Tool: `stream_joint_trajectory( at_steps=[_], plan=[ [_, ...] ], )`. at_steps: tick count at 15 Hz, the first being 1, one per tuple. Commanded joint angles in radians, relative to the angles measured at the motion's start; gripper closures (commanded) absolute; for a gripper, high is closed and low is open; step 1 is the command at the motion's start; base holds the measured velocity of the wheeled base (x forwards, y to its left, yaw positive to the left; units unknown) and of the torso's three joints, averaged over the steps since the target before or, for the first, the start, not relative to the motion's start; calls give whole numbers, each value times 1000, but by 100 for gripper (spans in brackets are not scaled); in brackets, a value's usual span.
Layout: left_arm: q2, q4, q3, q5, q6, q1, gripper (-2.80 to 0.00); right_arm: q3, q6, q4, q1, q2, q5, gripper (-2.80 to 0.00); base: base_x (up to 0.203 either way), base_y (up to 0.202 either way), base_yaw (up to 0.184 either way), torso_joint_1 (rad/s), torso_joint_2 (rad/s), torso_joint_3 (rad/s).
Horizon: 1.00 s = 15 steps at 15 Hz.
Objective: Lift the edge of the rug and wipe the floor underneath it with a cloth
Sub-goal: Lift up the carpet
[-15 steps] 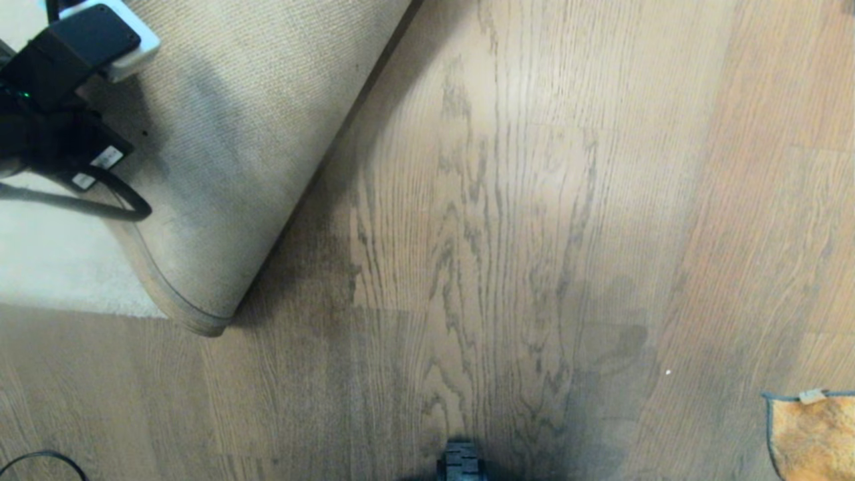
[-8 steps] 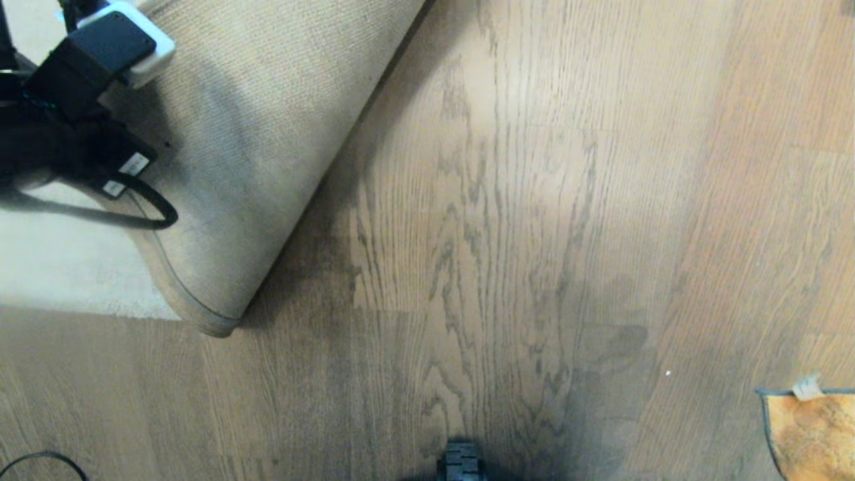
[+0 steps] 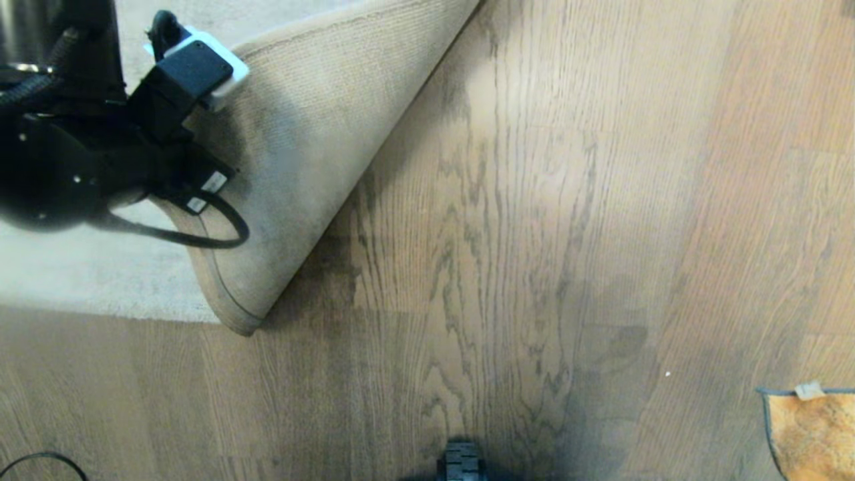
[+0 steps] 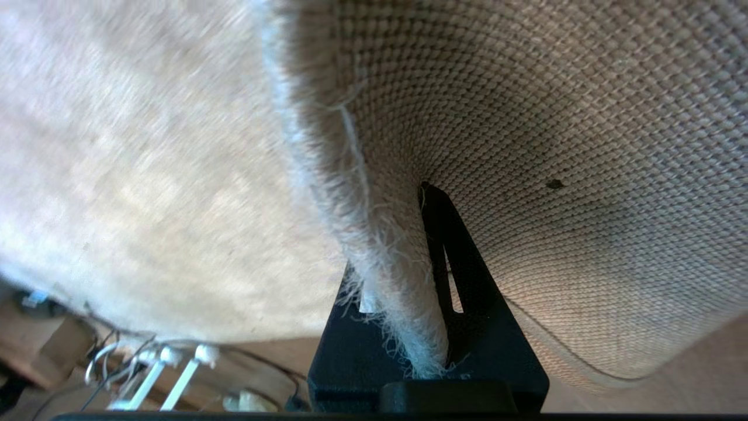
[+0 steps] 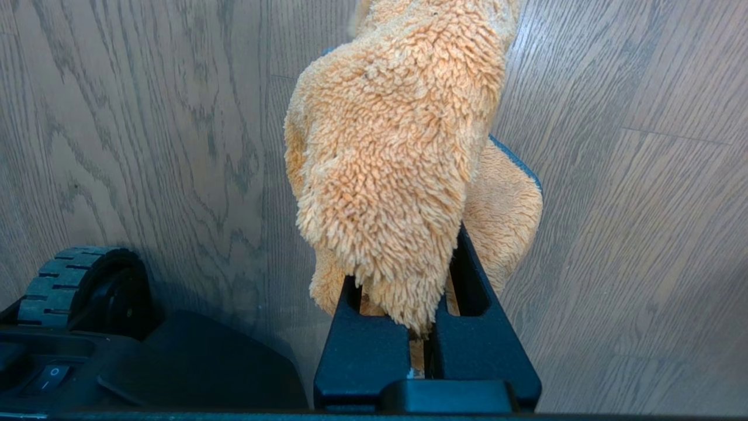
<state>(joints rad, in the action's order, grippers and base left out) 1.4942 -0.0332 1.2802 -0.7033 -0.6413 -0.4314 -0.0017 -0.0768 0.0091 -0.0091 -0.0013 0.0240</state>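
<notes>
Folded less far over than a second ago, the rug edge (image 3: 314, 167) shows its woven backing, pinched in the left gripper (image 4: 409, 275); bare floor (image 3: 507, 254) lies beside it, the right gripper (image 5: 426, 345) clamping the cloth (image 5: 397, 175)

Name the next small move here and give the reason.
Probably keep laying the rug edge back toward the bare floor with the left gripper, because it still holds the edge folded back.

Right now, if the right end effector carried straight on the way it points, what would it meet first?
Probably the floor: the right end effector, shut on the cloth, points at bare planks, though depth is unclear.
</notes>
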Motion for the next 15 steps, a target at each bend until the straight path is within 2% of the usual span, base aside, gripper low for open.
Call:
stream_joint_trajectory(
  at_steps=[1,6,10,15],
  plan=[
    [32,-1,15,45,4,-10,0,0,-1,0,0,1,1,0,0,0,0,0,0,0],
    [37,-2,43,130,77,-11,0,0,-1,0,0,1,1,0,0,0,0,0,0,0],
    [23,-4,51,184,84,-12,0,0,-1,-1,0,1,1,0,0,0,0,0,0,0],
    [9,-4,51,188,86,-12,0,2,-15,-1,-2,1,-1,0,0,0,0,0,0,0]
  ],
)
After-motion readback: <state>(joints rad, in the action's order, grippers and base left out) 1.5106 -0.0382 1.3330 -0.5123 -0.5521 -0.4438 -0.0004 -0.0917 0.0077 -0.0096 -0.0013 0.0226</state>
